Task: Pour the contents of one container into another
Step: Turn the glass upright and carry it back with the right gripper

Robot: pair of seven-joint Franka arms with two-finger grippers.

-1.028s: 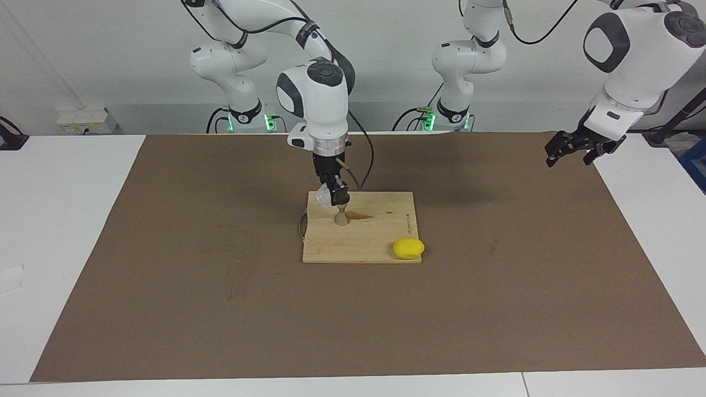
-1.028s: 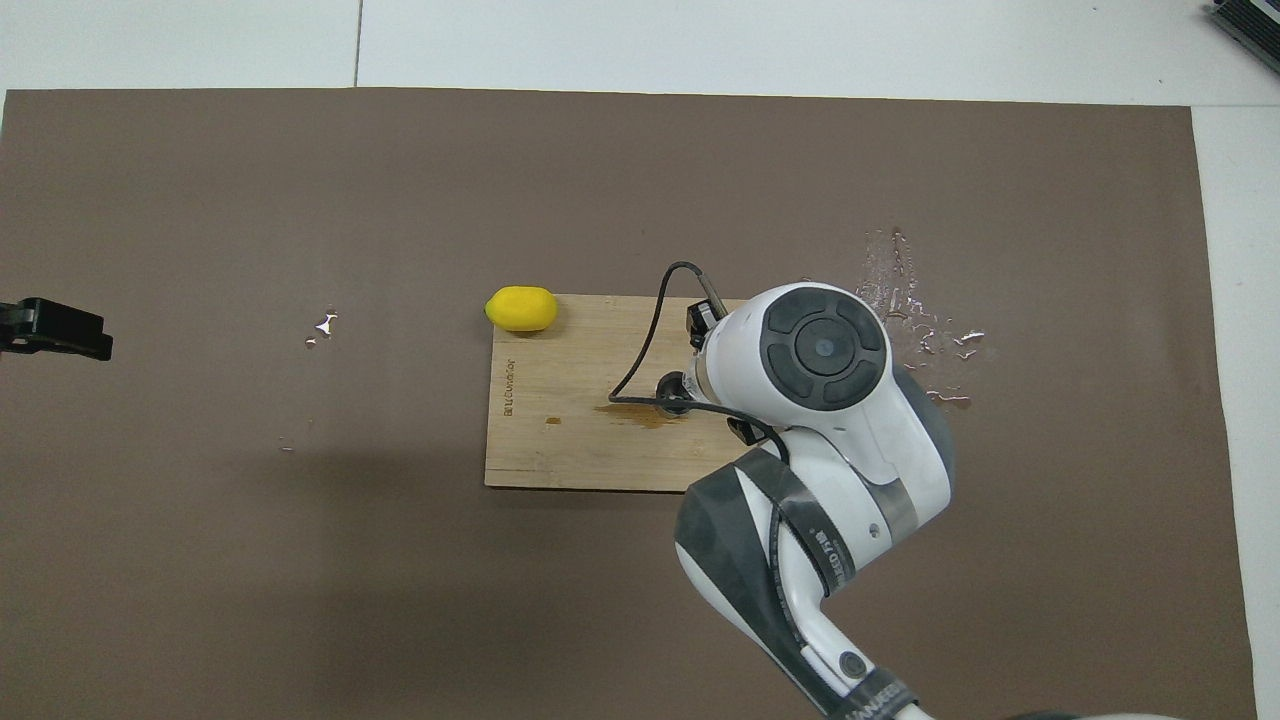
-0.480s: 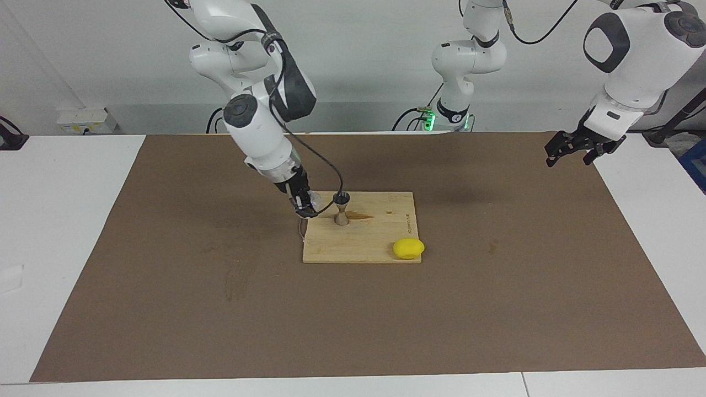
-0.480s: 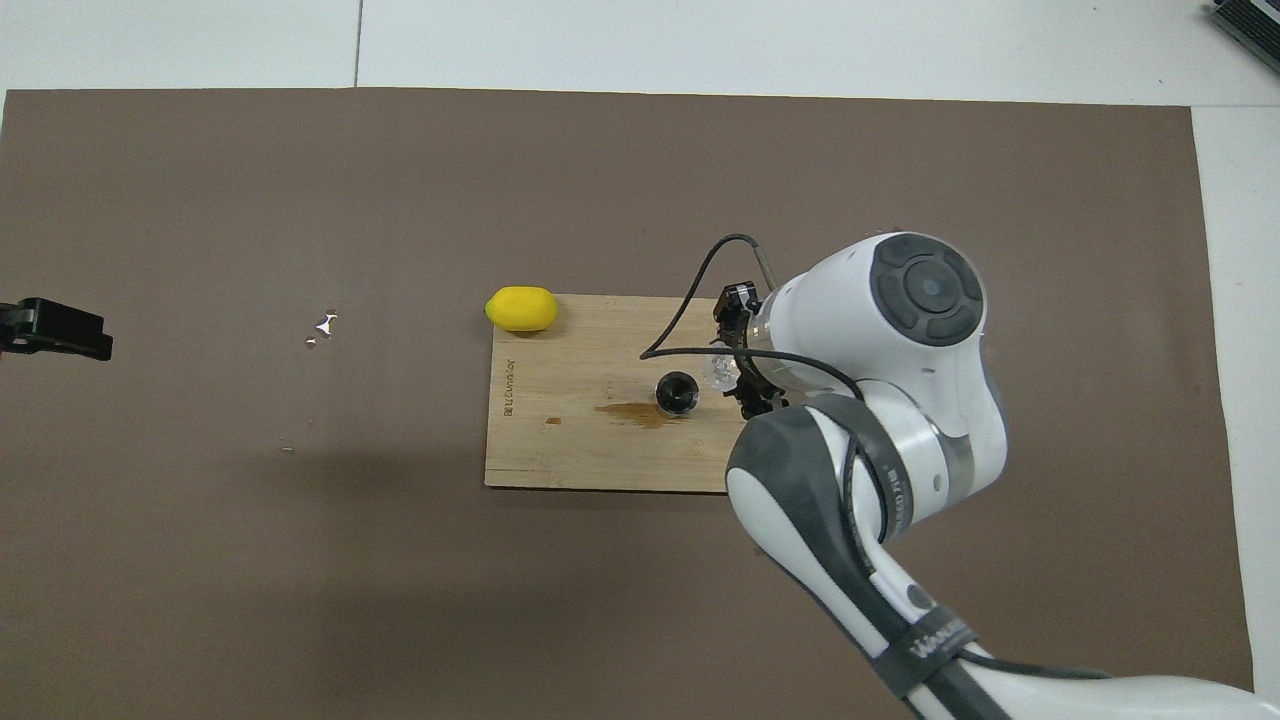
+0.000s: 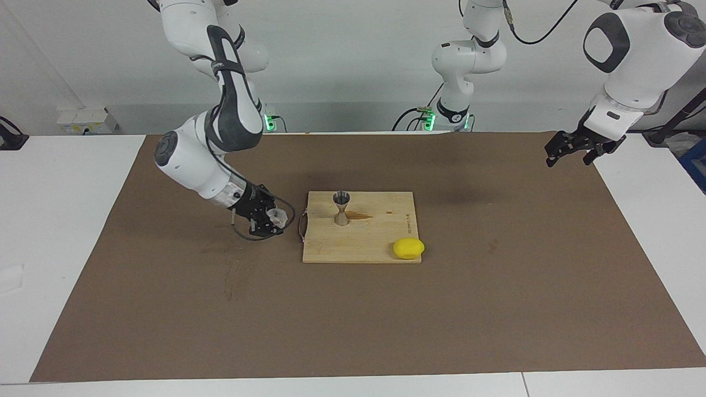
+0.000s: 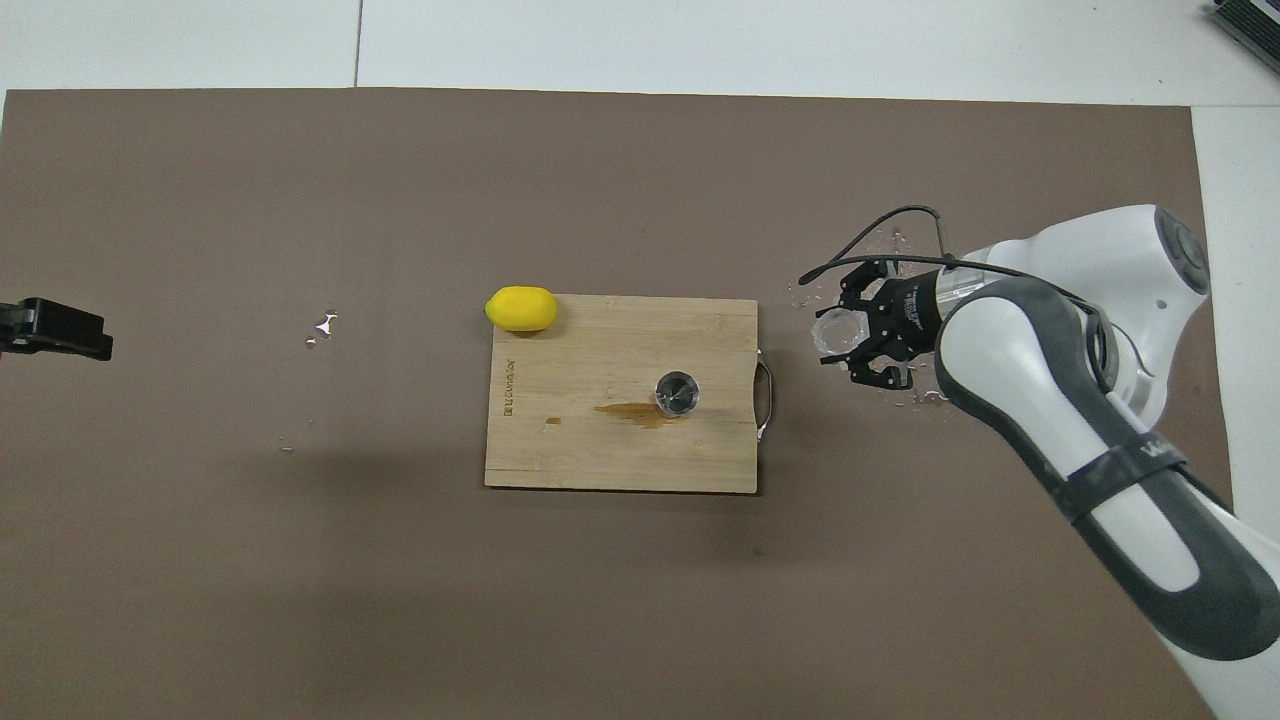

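Two containers are seen on the bench (image 5: 66, 231), well apart. The clear tumbler (image 5: 274, 216) (image 6: 838, 329) is pinched in the right gripper (image 5: 268, 219) (image 6: 862, 335), tilted, over the brown mat (image 5: 353, 320) just beside the handle end of the wooden cutting board (image 5: 364, 242) (image 6: 600, 450), toward the right arm's end. The metal jigger (image 5: 342, 208) (image 6: 677, 392) is stood upright on the board, with a brown wet stain (image 6: 632, 412) beside it. A yellow lemon (image 5: 408, 248) (image 6: 521, 308) is lain at the board's corner. The left gripper (image 5: 571, 149) (image 6: 50, 330) is held with fingers spread over the mat's edge, where the left arm waits.
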